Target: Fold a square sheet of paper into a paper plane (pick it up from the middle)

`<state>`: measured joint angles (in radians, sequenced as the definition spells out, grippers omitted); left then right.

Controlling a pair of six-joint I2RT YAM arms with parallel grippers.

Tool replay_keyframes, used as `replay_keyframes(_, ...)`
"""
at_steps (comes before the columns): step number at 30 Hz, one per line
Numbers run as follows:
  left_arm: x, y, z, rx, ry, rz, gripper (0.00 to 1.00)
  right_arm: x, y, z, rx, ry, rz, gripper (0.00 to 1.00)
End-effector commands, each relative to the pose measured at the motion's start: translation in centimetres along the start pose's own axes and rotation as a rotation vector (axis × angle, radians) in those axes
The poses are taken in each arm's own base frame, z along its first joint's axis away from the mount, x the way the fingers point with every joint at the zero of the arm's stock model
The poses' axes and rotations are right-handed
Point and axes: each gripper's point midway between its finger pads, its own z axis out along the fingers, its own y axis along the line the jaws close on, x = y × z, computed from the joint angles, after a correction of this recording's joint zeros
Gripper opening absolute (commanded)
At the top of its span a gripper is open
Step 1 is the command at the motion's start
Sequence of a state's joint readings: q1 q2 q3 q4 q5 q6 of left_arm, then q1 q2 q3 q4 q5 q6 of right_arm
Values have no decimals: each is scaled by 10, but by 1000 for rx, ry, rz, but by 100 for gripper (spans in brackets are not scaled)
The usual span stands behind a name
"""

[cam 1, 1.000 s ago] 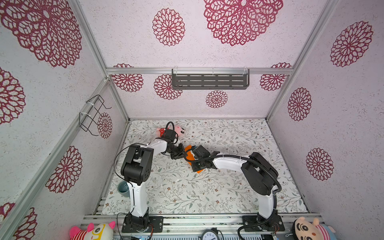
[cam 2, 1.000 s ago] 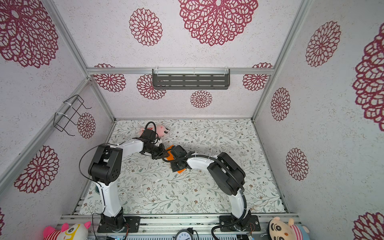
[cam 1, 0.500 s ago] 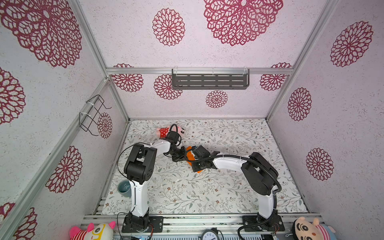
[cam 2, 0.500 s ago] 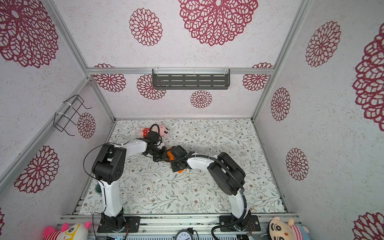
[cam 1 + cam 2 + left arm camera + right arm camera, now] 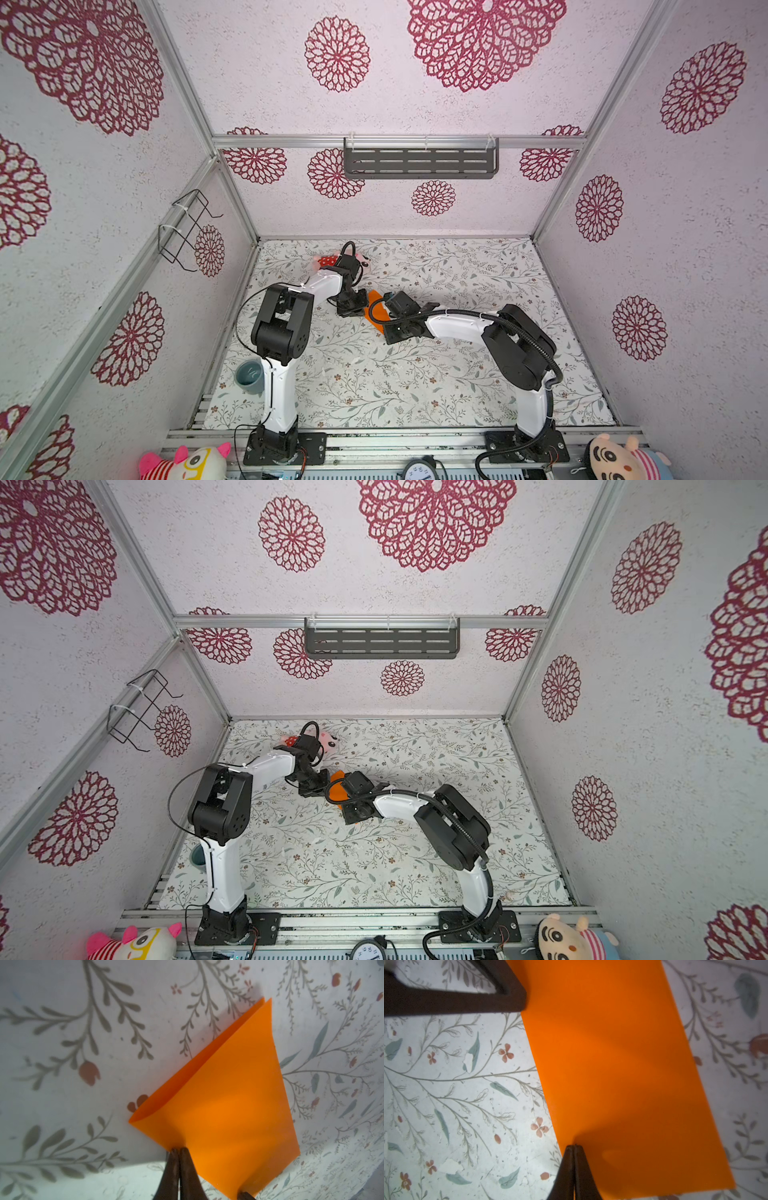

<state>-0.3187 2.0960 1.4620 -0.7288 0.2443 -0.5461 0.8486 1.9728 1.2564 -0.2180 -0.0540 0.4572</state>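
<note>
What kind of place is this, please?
Probably a robot test cell, not a home: left arm and right arm bolted to a metal rail, aluminium frame with papered walls, and a floral mat.

The paper [image 5: 228,1105] is plain orange, the mat [image 5: 415,374] white with grey-green sprigs.

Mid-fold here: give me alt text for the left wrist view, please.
An orange sheet of paper, folded over into two layers that gape along one side, rests on a floral mat. The left gripper, dark and shut, touches the sheet's near edge.
</note>
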Motion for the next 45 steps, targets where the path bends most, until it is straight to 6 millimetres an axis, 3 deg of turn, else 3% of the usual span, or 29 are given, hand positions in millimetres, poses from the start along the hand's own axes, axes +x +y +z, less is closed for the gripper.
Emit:
replay_keyframes(1,0,23,5,-106,17,20,8,12,-9,7,30,47,24,7)
replay_keyframes(15,-26,34,3,-212,-27,35,11,16,-10,9,29,58,28,7)
replay_keyframes(24,-33,45,5,-287,-23,49,10,13,-8,6,26,46,38,7)
replay_keyframes(28,-40,47,-5,-322,-42,57,9,-16,10,-14,-45,-28,66,8)
replay_keyframes(32,-50,27,-33,-256,-122,32,14,-56,19,-51,-114,-169,131,17)
replay_keyframes(34,-51,17,-47,-205,-170,4,19,-64,9,-59,-114,-203,179,23)
replay_keyframes(37,-42,9,-56,-130,-217,-63,27,-59,-17,-57,-91,-203,244,37)
replay_keyframes(39,-33,4,-50,-65,-214,-111,31,-53,-32,-51,-74,-180,275,40)
replay_keyframes(40,-31,-5,-59,-15,-235,-124,33,-51,-40,-49,-67,-171,293,42)
replay_keyframes(45,-17,-21,-46,126,-215,-200,43,-42,-62,-41,-52,-122,348,47)
